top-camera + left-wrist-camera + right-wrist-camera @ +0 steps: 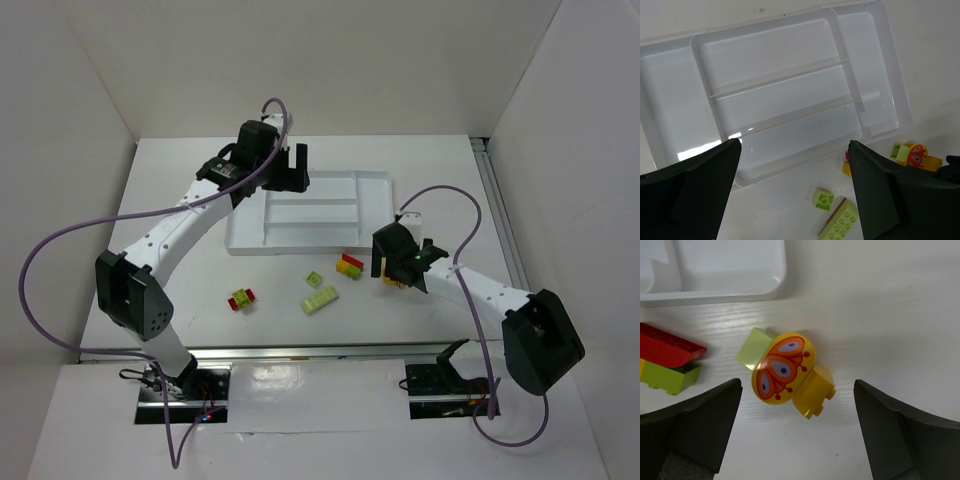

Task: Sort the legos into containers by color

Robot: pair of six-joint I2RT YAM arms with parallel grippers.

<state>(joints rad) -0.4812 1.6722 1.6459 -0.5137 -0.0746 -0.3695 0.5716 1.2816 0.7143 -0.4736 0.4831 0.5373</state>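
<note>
hovering over the far left part of the white tray, the left tool is standing wide, with nothing between its fingers. its wrist view is looking down into the tray's compartments: three long slots side by side and a section at each end.

the right tool is hanging low over the desk just off the tray's near right corner. its fingers are spreading wide on either side of a yellow rounded piece printed with an orange butterfly pattern, and are not touching it. that piece is sitting against a yellow-orange brick, with a light green brick touching it on the tray side.

just in front of the tray's near edge, a stack of red, yellow and green bricks is lying on the desk. a small light green brick is lying a little nearer than that, and a long light green brick nearer again. a second mixed stack of red, green and yellow is sitting well apart from the tray, off its near left corner. all the legos in view are lying on the desk, outside the tray.
</note>
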